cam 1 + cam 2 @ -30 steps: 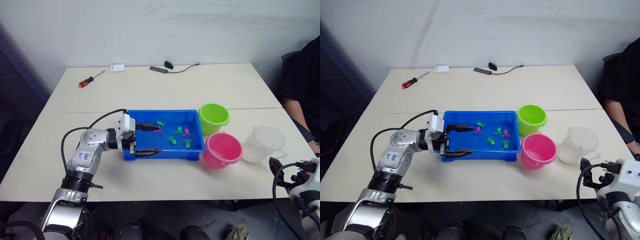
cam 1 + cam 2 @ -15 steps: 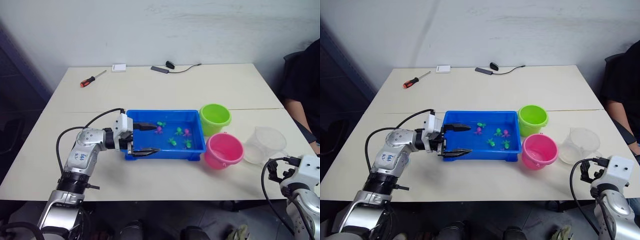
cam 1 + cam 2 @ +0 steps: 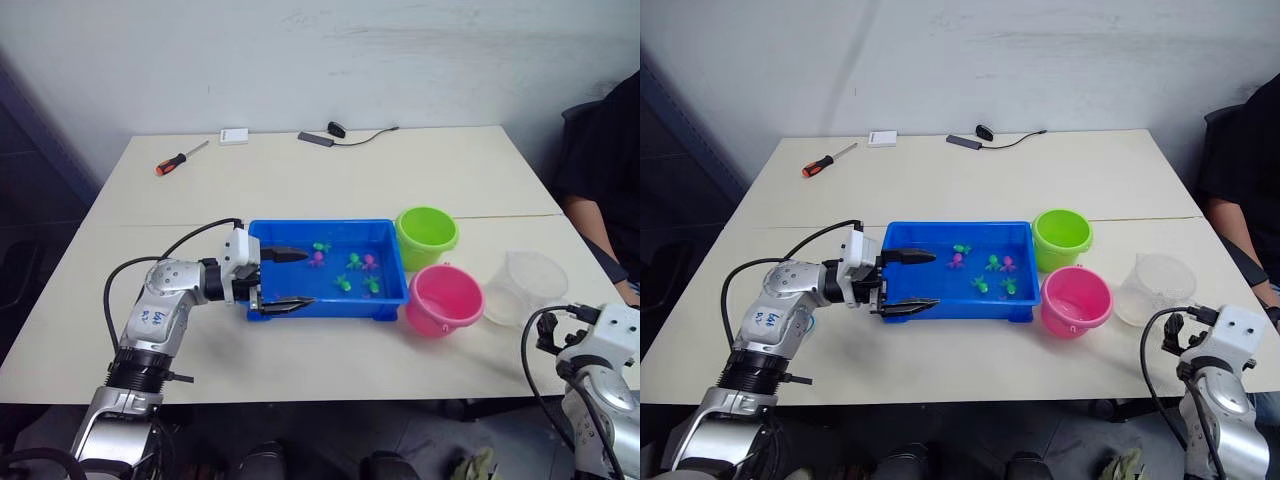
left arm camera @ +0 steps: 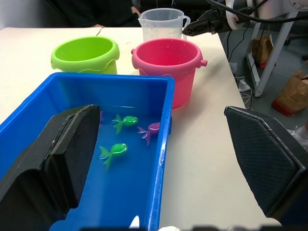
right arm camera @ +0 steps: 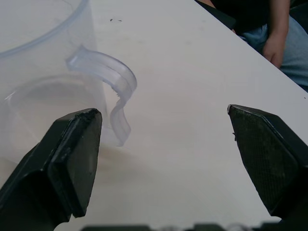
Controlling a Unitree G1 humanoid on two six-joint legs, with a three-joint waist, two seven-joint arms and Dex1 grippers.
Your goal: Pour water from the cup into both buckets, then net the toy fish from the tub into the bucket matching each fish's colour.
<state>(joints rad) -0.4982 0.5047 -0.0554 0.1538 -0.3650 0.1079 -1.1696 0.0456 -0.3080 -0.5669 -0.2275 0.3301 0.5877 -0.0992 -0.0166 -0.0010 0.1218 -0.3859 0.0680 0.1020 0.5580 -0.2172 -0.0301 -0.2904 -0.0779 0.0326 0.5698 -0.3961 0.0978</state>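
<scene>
I see my left claw (image 3: 290, 277) spread wide at the blue tub (image 3: 330, 300), mid-frame, one finger over the water. My right claw (image 5: 159, 159), also wide, sits lower right just beside the clear cup (image 3: 1152, 290), its handle (image 5: 113, 86) ahead of the fingers.

A pale cream desk (image 3: 330, 180) stands against a white, scuffed wall (image 3: 300, 60). A seam crosses the desk from side to side. Dark floor (image 3: 30, 250) shows beside it. A person in dark clothes (image 3: 605, 170) sits at the desk's edge.
</scene>
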